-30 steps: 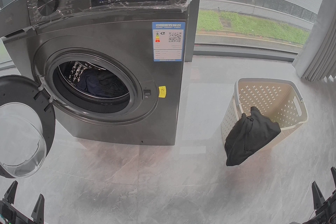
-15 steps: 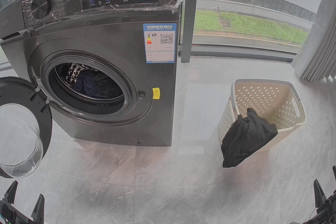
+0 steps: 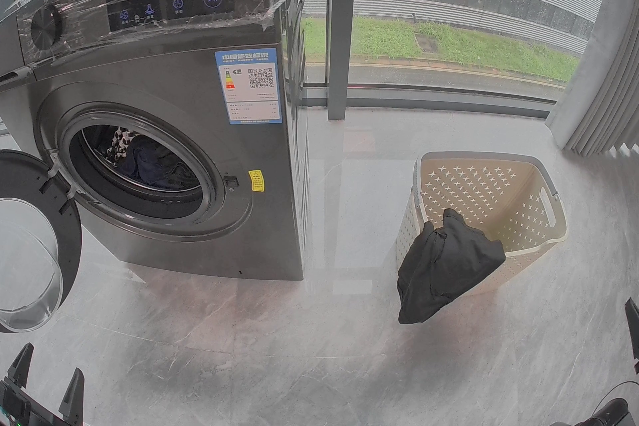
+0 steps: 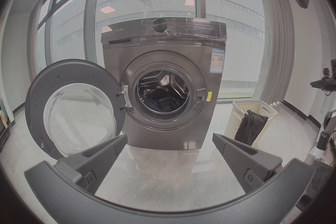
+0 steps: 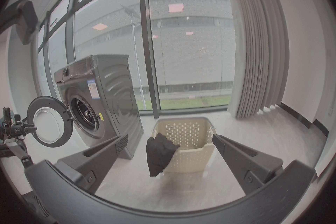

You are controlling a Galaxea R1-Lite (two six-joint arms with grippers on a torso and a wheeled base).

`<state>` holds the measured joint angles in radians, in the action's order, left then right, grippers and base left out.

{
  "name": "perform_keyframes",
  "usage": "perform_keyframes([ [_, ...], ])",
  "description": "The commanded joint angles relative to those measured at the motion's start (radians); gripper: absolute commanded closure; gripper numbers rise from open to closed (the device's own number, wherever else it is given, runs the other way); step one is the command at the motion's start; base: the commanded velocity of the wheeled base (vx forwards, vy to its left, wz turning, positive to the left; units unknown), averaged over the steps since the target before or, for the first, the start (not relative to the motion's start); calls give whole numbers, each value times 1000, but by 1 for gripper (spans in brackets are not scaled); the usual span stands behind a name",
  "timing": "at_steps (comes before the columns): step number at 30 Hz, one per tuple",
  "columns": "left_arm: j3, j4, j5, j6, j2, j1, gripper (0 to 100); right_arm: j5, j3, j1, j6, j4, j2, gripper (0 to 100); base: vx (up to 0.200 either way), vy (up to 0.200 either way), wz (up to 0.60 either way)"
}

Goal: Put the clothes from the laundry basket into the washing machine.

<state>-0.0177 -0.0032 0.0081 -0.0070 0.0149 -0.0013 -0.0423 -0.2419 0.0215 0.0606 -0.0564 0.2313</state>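
Our head camera has swung to the right. The washing machine [image 3: 166,181] and the laundry basket [image 3: 479,158] both sit farther left in the picture, though neither has moved on the floor.

From the head, the round door [image 3: 30,241] hangs open at the left, and a dark blue garment [image 3: 150,161] lies in the drum. The basket stands well apart to the right of the machine. A black garment [image 3: 442,264] is draped over its near left corner, its tail hanging outside toward the floor. Our left gripper [image 3: 50,362] sits low at the near left, empty.

From the left wrist, we see its fingers spread wide with nothing between them, facing the open drum.

From the right wrist, our right gripper [image 5: 169,137] is also spread and empty. It faces the basket and the black garment but is not yet near them.

We judge the step in hand to be closing on the basket for the next pick. We should bring the right gripper down over the bunched cloth on the rim and pinch a thick fold. Then we should lift straight up until the tail clears, because the light basket may tip or drag.
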Motion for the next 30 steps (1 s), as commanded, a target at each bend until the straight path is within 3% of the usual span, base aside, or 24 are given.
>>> perform_keyframes([
  [1,18,-1,1,-2,-12,0,0,-22,-10,11,11,-16,220,0,0,-200,0],
  [9,18,0,1,1,-12,0,0,-56,16,9,34,-31,247,0,0,-200,0],
  [18,18,0,3,1,-12,-2,0,-57,33,11,33,-33,241,0,0,0,0],
  [24,18,0,4,1,-12,-2,0,-73,32,11,33,-33,258,0,-200,0,0],
  [30,18,0,3,1,-12,-2,0,-88,-5,11,30,-49,330,0,0,0,0],
])
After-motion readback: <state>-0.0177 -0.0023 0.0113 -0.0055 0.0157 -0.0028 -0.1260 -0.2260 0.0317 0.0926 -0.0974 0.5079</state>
